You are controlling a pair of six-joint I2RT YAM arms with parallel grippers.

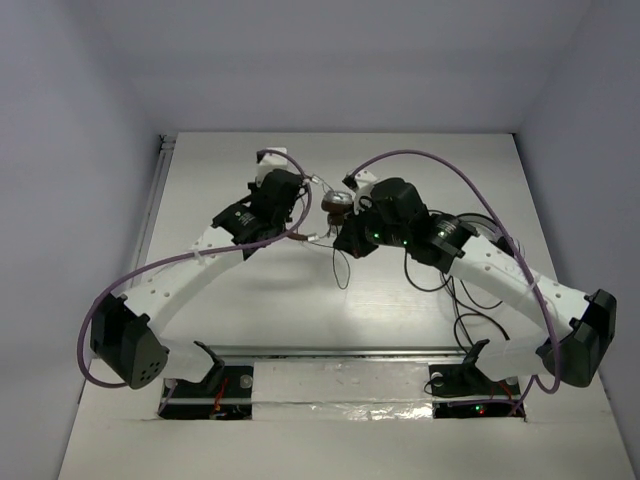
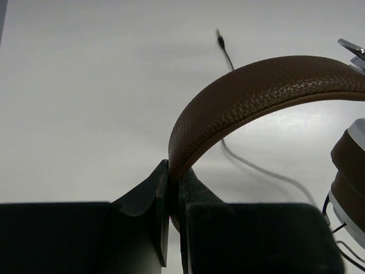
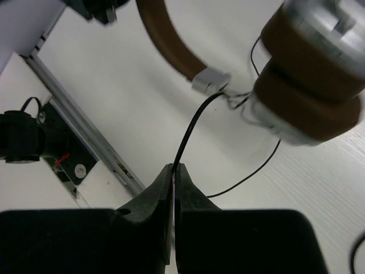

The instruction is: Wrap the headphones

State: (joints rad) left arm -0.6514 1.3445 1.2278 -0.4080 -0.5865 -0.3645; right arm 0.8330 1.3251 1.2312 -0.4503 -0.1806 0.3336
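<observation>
The headphones (image 1: 338,207) hang in the air between my two grippers at mid-table. My left gripper (image 2: 173,171) is shut on the brown leather headband (image 2: 256,91). The brown ear pads and silver cups (image 3: 311,80) are folded together at the upper right of the right wrist view. My right gripper (image 3: 174,167) is shut on the thin black cable (image 3: 191,128) a short way below the silver slider (image 3: 210,80). The rest of the cable trails down to the table; its plug end (image 2: 219,35) lies on the white surface.
A second black cable (image 1: 455,290) lies looped on the table under my right arm. A metal rail (image 1: 340,350) runs along the near edge, and another runs along the left edge (image 1: 158,190). White walls enclose the table.
</observation>
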